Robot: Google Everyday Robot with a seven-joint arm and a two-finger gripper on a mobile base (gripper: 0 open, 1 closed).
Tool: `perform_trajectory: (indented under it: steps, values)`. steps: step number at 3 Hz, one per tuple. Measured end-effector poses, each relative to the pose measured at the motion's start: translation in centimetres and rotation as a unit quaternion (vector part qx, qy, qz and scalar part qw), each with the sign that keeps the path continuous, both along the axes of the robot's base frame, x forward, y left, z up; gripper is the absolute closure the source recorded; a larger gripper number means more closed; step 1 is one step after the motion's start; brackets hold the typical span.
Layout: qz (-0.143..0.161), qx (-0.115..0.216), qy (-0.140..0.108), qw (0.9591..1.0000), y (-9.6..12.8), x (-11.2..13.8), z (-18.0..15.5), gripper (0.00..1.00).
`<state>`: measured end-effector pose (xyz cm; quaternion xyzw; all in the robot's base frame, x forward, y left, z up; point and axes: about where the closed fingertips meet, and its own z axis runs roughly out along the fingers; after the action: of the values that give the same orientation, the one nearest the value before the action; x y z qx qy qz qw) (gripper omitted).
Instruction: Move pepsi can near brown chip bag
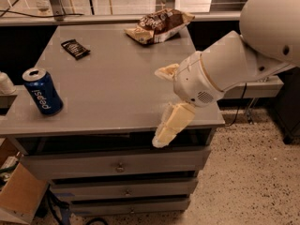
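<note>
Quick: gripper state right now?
The gripper: open, holding nothing, over the front right edge of the table, far from the pepsi can.
</note>
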<state>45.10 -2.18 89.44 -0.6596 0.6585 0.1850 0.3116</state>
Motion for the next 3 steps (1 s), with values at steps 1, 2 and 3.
perform_trajectory:
  steps: [1, 2, 3]
  values:
    - [0.015, 0.076, -0.014, 0.9969, 3.1, 2.0, -1.7, 0.00]
    - [0.025, 0.151, -0.016, 0.9881, 6.6, 4.3, -3.1, 0.00]
    - [0.035, 0.212, -0.004, 0.9766, 10.8, 6.0, -4.6, 0.00]
